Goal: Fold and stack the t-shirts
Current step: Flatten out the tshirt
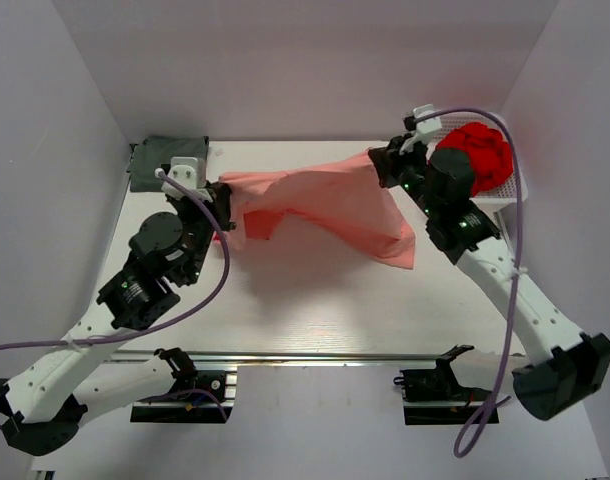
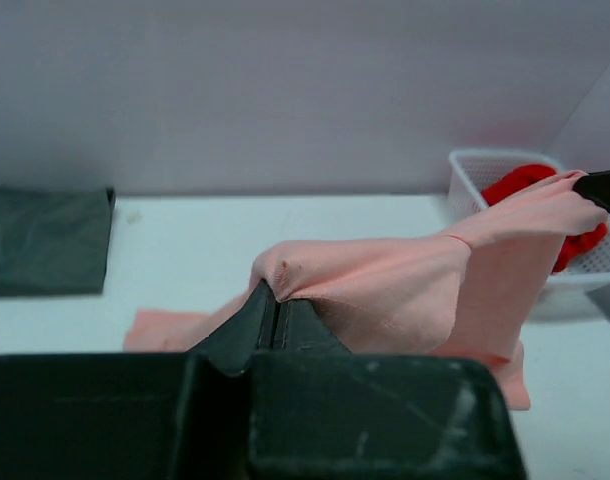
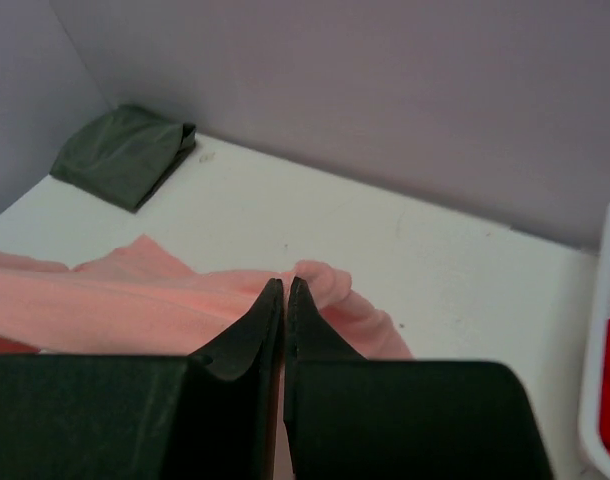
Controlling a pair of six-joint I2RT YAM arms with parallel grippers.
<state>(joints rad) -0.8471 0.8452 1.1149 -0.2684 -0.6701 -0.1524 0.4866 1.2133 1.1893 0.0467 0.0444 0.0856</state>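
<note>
Salmon-pink t-shirt (image 1: 325, 200), crosswise, between left claw (image 1: 225, 188) and right claw (image 1: 378, 162)

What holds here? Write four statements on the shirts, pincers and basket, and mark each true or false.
1. The left pincer and right pincer are shut on the pink shirt. True.
2. The grey shirt lies folded at the far left. True.
3. The basket is empty. False: red cloth fills it.
4. The pink shirt lies flat on the grey shirt. False: it hangs stretched between the pincers, apart from it.
</note>
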